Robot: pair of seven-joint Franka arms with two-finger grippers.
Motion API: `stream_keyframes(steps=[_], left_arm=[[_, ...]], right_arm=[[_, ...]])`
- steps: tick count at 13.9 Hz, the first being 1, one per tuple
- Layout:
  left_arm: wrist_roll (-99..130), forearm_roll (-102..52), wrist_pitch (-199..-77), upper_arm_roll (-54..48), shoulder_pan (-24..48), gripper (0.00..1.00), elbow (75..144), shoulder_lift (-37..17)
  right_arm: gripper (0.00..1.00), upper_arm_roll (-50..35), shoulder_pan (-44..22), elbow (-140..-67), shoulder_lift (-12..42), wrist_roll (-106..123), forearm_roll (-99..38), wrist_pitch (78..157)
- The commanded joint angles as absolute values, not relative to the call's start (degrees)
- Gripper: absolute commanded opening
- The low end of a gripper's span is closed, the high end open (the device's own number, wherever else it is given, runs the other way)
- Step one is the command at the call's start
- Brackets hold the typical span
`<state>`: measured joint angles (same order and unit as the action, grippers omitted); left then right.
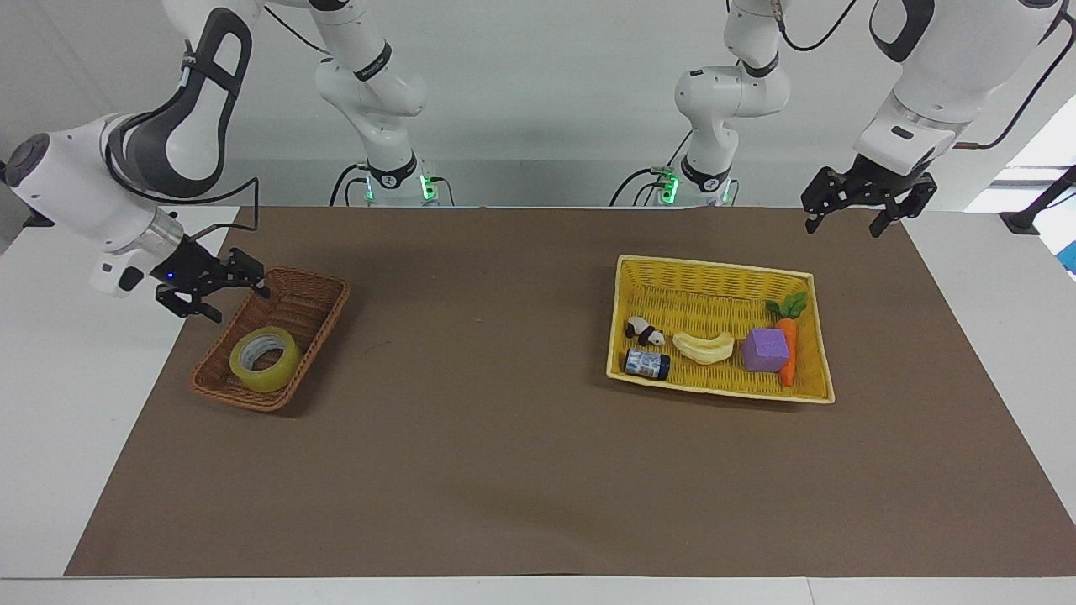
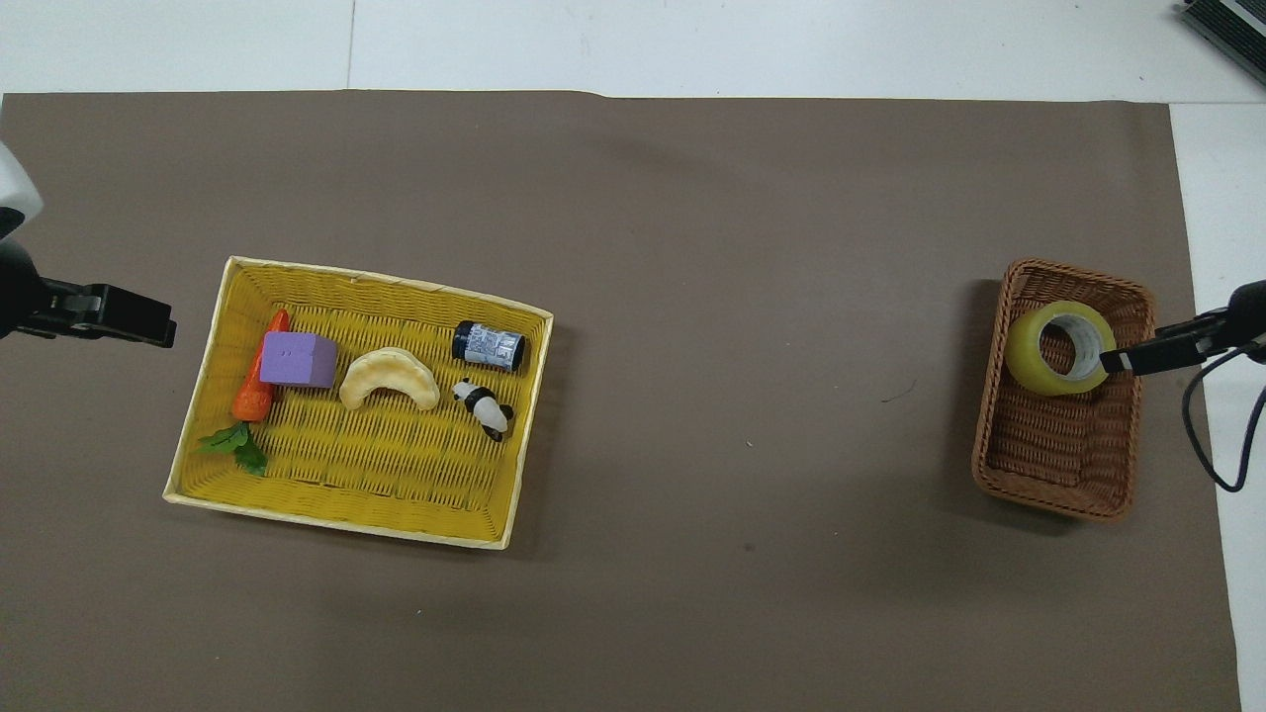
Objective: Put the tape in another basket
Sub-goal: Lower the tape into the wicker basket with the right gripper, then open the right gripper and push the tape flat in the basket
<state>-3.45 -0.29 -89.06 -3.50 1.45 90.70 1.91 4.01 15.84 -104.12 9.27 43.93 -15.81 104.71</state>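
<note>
The tape (image 1: 266, 359) (image 2: 1056, 348), a yellow roll with a pale core, lies flat on its side in the reddish-brown wicker basket (image 1: 329, 319) (image 2: 1048, 470), at the end farther from the robots. My right gripper (image 1: 239, 304) (image 2: 1123, 360) hangs open and empty just above the basket's rim, on the side toward the right arm's end of the table, apart from the roll. Beside the yellow basket (image 1: 719, 267) (image 2: 381, 282), my left gripper (image 1: 843, 225) (image 2: 148, 326) waits open and empty in the air, over the brown mat at the left arm's end.
The yellow basket holds a carrot (image 2: 259, 381), a purple block (image 2: 295, 358), a banana (image 2: 389, 378), a small jar (image 2: 488, 346) and a panda figure (image 2: 483, 405). Bare brown mat (image 2: 752, 396) stretches between the two baskets.
</note>
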Motion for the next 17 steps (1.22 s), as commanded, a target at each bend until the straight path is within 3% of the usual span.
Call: stream_keyframes(steps=[1,3,13,17], left_arm=[[-3.61,-0.88,-88.24,-2.55,2.46,1.0,90.09,2.2],[-3.6,-0.88,-88.33,-2.2,1.59,1.0,90.09,2.2],[-3.52,-0.7,-88.33,-1.76,0.35,1.0,90.09,2.2],[-3.6,-0.7,-88.33,-1.76,0.44,1.0,90.09,2.2]], right_arm=[[1.0,3.52,16.08,-105.47,7.73,41.41,-14.24,106.08],[1.0,3.52,15.04,-103.98,7.47,35.98,-12.15,106.26],[1.0,3.25,-3.51,-103.19,0.8,-5.07,-1.93,103.45],[1.0,3.69,-4.13,-95.3,0.35,-9.31,-1.93,97.49]])
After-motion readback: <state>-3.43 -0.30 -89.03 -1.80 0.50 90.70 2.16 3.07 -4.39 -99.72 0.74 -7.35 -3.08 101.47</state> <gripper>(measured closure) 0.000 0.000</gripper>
